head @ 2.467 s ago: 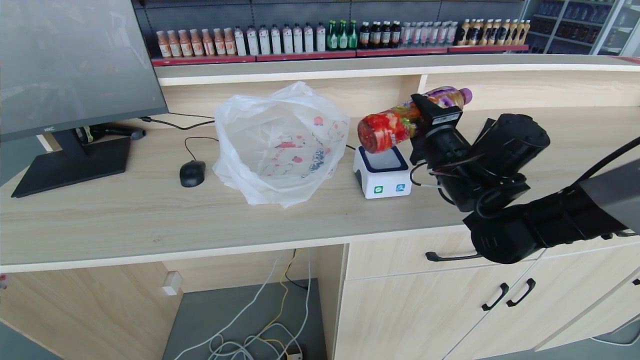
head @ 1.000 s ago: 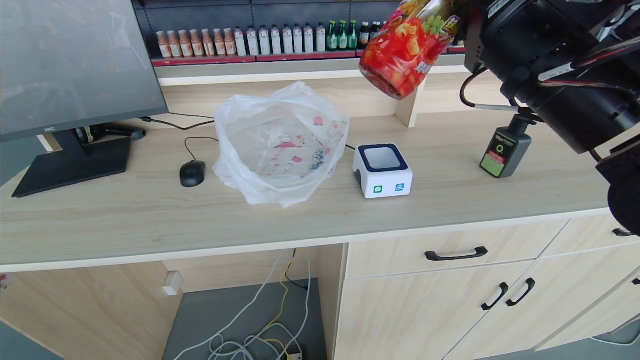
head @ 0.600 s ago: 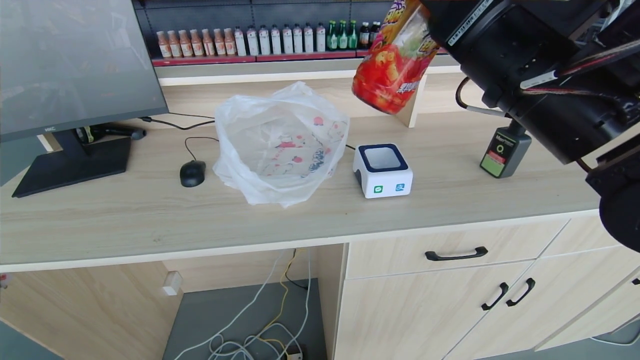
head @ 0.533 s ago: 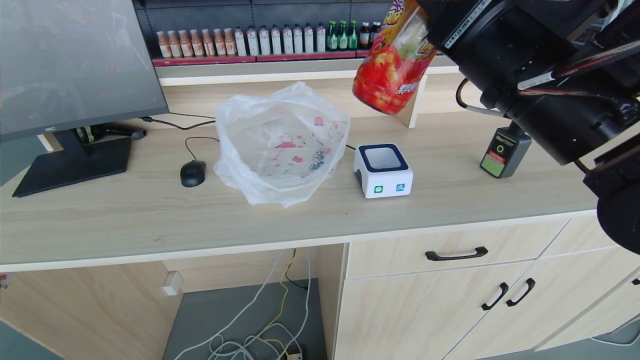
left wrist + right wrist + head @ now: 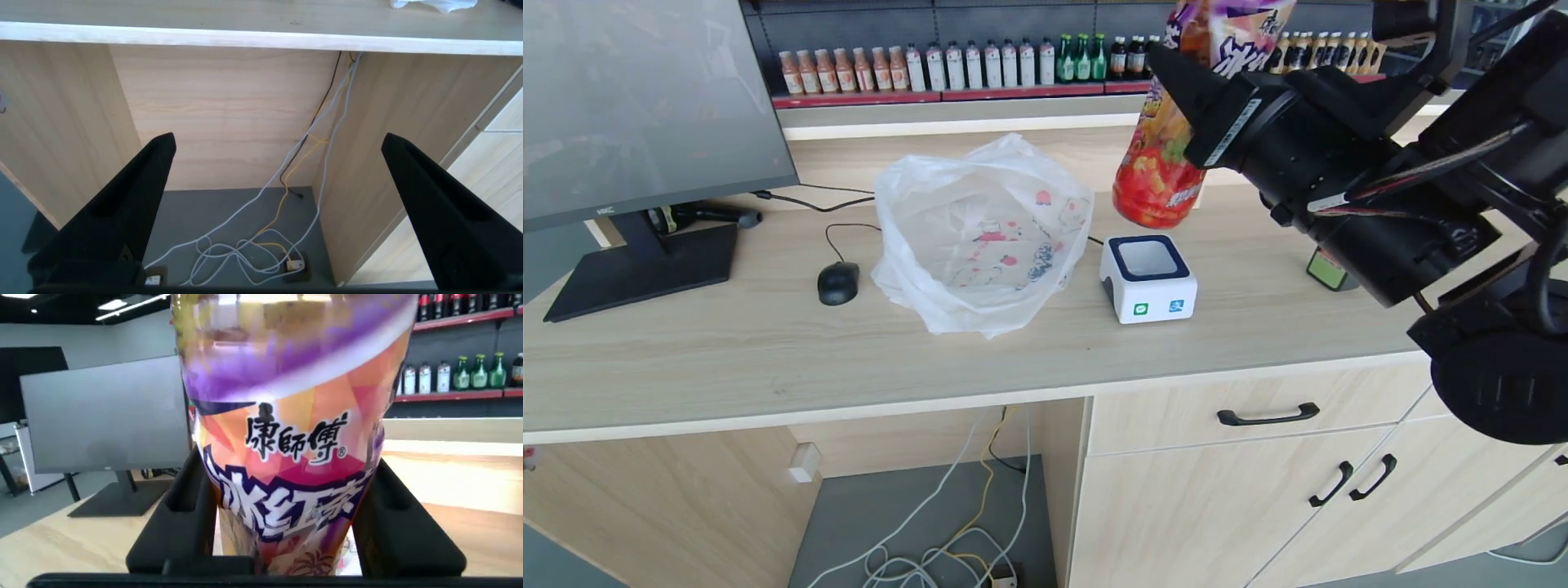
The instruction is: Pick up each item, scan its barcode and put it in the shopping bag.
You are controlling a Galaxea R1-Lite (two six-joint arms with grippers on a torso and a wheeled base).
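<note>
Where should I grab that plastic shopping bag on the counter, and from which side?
Probably pinch the shopping bag at its raised back rim, coming down from above. It is thin, crumpled plastic slumped on the counter, mouth open upward, so its sides would likely cave in. The mouse and the scanner also stand near its two sides.

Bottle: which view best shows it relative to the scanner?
Head view: the bottle hangs above the scanner in the right gripper. Right wrist view gives its label close up; left wrist view faces cables under the counter.
</note>
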